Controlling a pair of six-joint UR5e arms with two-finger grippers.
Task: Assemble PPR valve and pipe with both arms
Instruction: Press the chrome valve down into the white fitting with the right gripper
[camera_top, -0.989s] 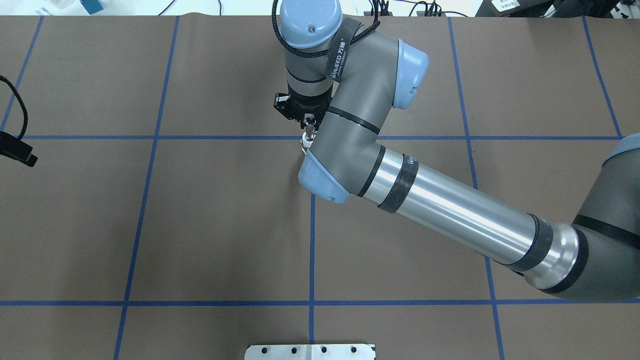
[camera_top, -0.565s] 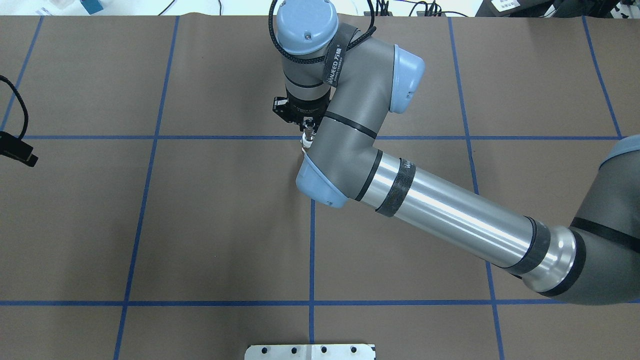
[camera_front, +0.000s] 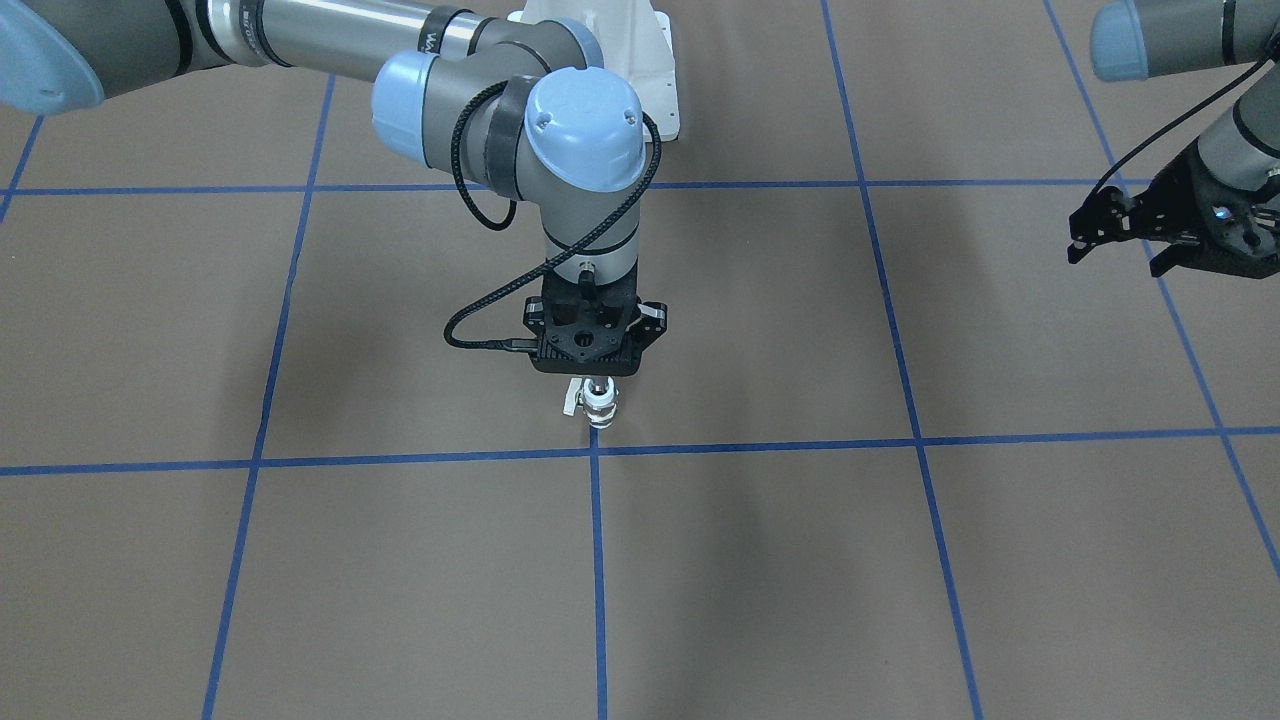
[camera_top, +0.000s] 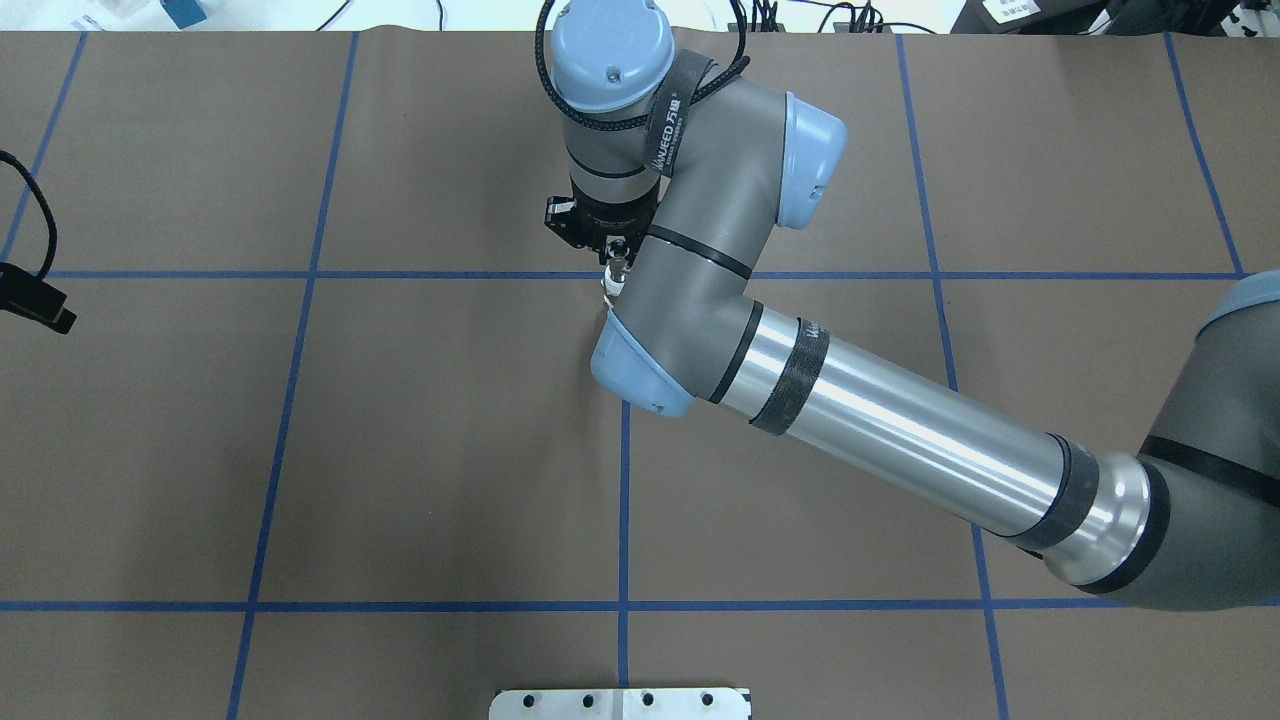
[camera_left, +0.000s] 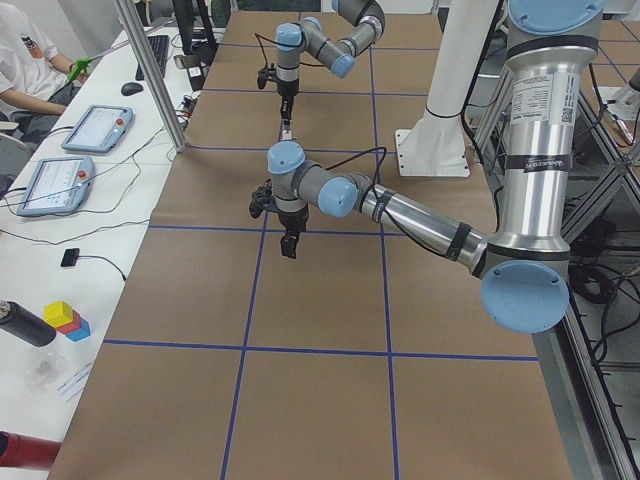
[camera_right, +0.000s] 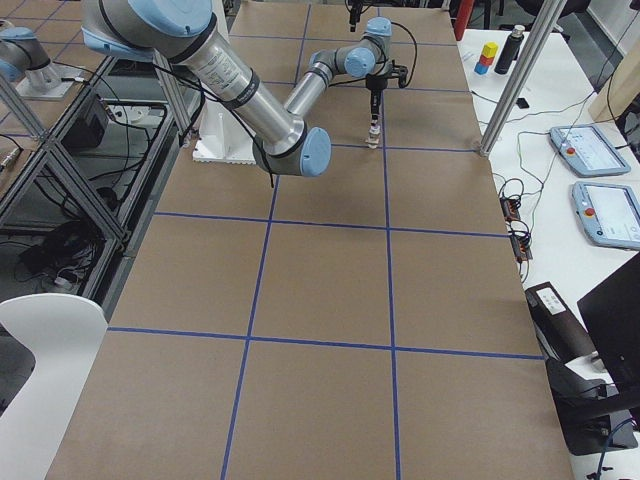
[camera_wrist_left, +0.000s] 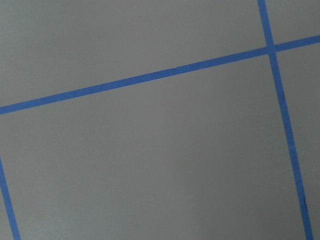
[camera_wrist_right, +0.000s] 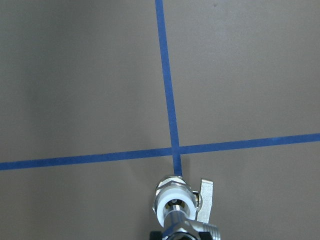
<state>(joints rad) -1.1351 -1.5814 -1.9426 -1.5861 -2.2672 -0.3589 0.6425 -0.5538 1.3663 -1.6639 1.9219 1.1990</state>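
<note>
The PPR valve hangs upright above the brown table, just behind a crossing of blue tape lines, with its pale lever to one side. My right gripper points straight down over it and is shut on the chrome pipe. The pipe's lower end meets the valve's white top opening. In the overhead view the right wrist hides most of the valve. My left gripper hangs empty far off to the side, above bare table. Its fingers are wide open.
The white bolted pedestal stands at the robot's edge of the table. Blue tape lines divide the brown table cover into squares. Tablets and small items lie on the side bench beyond the table's far edge.
The right arm's wrist and elbow have come down slightly. The gripper stays over the valve, which has moved with it. The left arm has not moved.
</note>
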